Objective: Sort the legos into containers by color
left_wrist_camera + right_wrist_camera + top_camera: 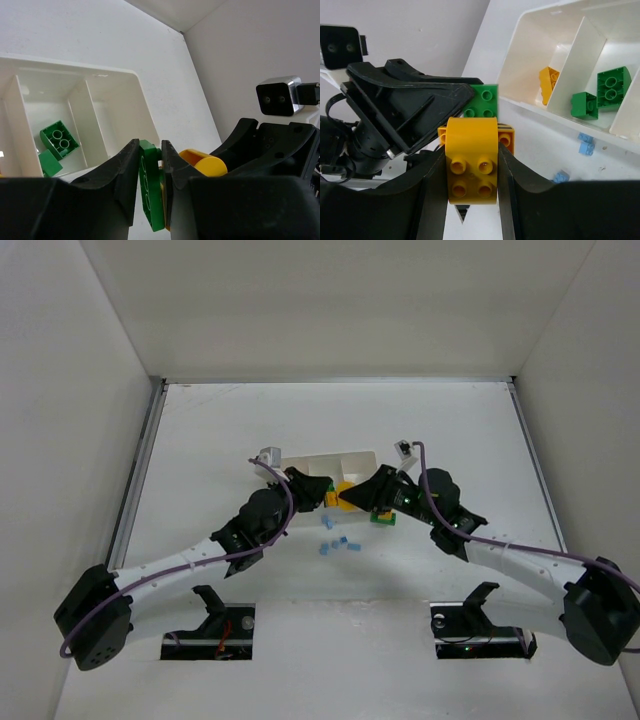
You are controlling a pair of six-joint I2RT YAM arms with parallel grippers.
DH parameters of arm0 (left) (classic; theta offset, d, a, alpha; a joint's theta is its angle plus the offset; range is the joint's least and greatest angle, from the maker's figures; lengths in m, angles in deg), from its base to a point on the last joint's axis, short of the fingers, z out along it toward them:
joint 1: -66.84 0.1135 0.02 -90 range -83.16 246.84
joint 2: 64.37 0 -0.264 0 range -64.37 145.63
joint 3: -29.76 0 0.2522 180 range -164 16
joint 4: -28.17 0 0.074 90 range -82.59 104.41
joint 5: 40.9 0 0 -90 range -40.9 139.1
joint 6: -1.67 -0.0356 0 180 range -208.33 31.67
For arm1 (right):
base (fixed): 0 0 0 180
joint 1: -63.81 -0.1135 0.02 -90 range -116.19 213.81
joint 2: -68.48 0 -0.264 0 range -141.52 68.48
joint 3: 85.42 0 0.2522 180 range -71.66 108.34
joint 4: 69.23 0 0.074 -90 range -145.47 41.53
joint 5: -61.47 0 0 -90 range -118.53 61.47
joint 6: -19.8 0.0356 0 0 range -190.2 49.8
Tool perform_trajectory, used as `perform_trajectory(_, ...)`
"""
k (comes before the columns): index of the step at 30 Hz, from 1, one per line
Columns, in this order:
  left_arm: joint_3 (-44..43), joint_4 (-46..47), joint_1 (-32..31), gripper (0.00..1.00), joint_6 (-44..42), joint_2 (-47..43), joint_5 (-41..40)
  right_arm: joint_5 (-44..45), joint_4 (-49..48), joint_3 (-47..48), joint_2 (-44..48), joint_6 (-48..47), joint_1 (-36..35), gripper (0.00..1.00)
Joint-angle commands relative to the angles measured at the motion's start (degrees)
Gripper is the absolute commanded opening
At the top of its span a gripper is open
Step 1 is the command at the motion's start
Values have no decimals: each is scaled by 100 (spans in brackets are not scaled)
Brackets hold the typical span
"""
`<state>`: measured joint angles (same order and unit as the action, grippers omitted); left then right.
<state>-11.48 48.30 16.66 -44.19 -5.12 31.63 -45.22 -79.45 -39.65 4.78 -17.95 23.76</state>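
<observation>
Left gripper [150,149] is pinched on one green brick [151,200] joined to a yellow one. The right gripper [471,154] clamps one yellow-orange brick [471,175], and the two meet just beside the white tray [530,30]. In the tray, two green bricks [612,87] share a compartment, with one yellow brick [549,82] next door. Several light-blue bricks [341,540] lie loose on the tabletop [450,420].

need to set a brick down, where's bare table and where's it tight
Bare table lies beyond the tray and along both side walls. The tray's end compartment beside the green bricks is empty. Crowded: the tray's near side, where left gripper and right gripper meet, blue legos nearer the bases.
</observation>
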Motion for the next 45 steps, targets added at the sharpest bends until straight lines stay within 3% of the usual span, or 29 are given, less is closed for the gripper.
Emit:
perform_trajectory(1, -196, -23, 109, 10, -90, -71, -107, -54, -502, -37, 332, -48, 90, 19)
perform_trajectory(15, -126, -224, 258, 10, -142, -527, -98, 226, -142, 50, 281, -302, 266, 19)
perform_trajectory(25, 138, -1954, 1048, 10, -406, -2697, -195, 939, -44, 1534, -1907, -576, -358, 19)
perform_trajectory(34, 217, -2668, 1304, 10, -397, -3217, -151, 1361, 122, 2915, -3499, -567, -719, 20)
perform_trajectory(36, 226, -2677, 1304, 10, -397, -3217, -151, 1422, 166, 3056, -3640, -575, -736, 28)
perform_trajectory(40, 217, -2660, 1304, 10, -397, -3095, -151, 1721, 254, 3005, -3483, -707, -736, 63)
perform_trajectory(45, 191, -2607, 1278, 10, -397, -2858, -151, 1774, 237, 2435, -2755, -935, -736, 73)
